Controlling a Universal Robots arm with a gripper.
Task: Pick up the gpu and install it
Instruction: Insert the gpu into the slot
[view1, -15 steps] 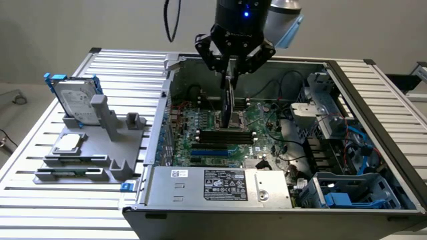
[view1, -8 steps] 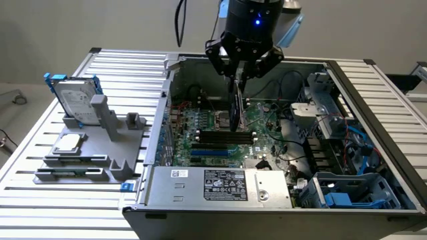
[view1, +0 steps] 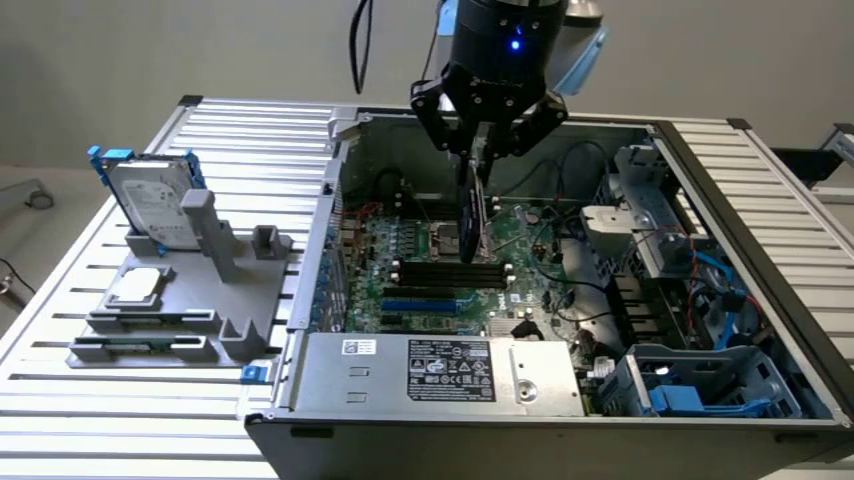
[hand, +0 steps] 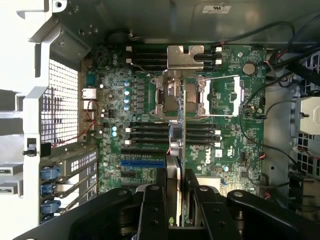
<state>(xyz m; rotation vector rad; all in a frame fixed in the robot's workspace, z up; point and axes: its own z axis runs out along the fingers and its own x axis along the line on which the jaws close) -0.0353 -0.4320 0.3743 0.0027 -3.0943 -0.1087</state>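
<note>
A slatted metal table (view1: 134, 400) carries an open computer case (view1: 747, 200), lying on its side. A green motherboard (view1: 414, 250) (hand: 225, 150) covers the case floor, and a grey power supply (view1: 441, 370) with a label sits along the near edge.

On the table at the exterior view's left stands a grey fixture (view1: 200, 320). It holds a silver hard drive (view1: 147, 200) upright with blue rails, and a small square chip (view1: 138, 288) lies flat below the drive.

The arm reaches down into the case from above. The gripper (view1: 481, 150) (hand: 176, 200) is closed on the gpu (view1: 470, 225) (hand: 175, 160), one finger on each flat face of the card. The card hangs upright, edge down, over the middle of the board. Its lower end is by the black memory slots (view1: 454, 272), and the blue slot (view1: 414, 298) (hand: 142, 163) lies apart from it, nearer the power supply. I cannot tell whether the card touches the board.
</note>
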